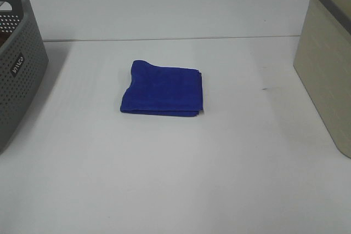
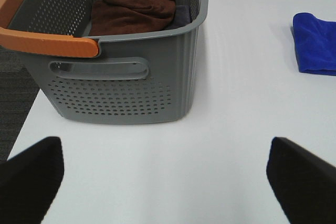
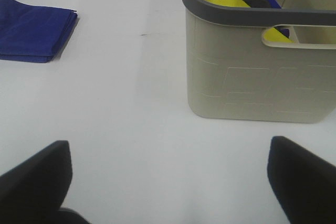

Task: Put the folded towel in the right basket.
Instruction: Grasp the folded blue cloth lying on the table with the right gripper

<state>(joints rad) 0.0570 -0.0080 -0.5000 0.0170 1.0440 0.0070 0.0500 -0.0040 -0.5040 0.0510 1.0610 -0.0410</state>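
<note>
Folded towel [image 1: 163, 89] — plush blue square, stacked layers

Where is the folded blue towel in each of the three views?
Exterior high: blue towel in the middle of the table, between gray basket and beige basket.
Left wrist: towel apart from the gray basket, cut by the picture edge.
Right wrist: towel apart from the beige basket, cut by the picture edge.
Shared landmark: each basket also shows in the exterior view.

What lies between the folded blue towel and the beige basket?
Nothing but bare table and one tiny dark speck, seen in the exterior high view.
</note>
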